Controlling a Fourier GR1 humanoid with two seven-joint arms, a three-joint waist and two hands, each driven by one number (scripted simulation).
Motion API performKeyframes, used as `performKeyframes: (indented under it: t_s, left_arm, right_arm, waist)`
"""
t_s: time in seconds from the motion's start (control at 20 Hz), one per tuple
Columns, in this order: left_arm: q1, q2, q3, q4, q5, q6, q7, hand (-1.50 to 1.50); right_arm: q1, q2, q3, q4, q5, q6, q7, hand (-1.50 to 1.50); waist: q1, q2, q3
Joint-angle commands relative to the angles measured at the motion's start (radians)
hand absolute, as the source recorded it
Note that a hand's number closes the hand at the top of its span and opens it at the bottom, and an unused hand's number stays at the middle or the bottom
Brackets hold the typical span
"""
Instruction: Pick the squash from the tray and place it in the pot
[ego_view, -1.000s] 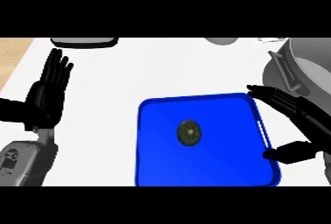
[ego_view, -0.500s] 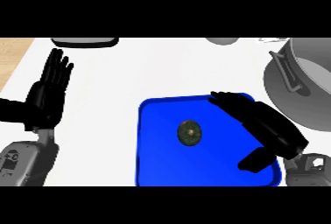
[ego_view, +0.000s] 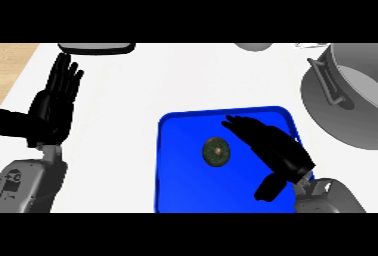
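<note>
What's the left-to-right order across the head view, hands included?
Left hand, open and resting near the left edge → blue tray at its left rim → squash lying on the tray → right hand, open over the tray's right part → grey pot at the right edge.

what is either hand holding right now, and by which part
Nothing is held. The right hand hangs open over the blue tray, beside the squash. The left hand rests open at the left.

White counter (ego_view: 148, 100) with blue tray (ego_view: 177, 195) and grey pot (ego_view: 347, 110)
</note>
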Motion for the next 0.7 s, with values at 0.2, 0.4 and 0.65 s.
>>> performKeyframes:
  t_s: [0.2, 0.4, 0.65]
  left_arm:
    - [0.027, 0.006, 0.058, -0.04, 0.015, -0.078, 0.025, 0.0]
    - [0.043, -0.02, 0.054, -0.081, -0.03, -0.064, 0.049, 0.0]
    - [-0.021, -0.03, 0.07, -0.031, -0.033, -0.058, 0.073, 0.0]
  right_arm:
    - [-0.029, 0.139, 0.038, 0.092, 0.121, -0.054, -0.039, -1.5]
    - [-0.018, 0.155, 0.009, 0.116, 0.151, -0.067, -0.105, -1.5]
    - [-0.033, 0.158, 0.002, 0.17, 0.24, -0.079, -0.053, -1.5]
  waist:
    - [0.002, 0.0, 0.0]
    - [0.001, 0.0, 0.0]
    - [0.0, 0.0, 0.0]
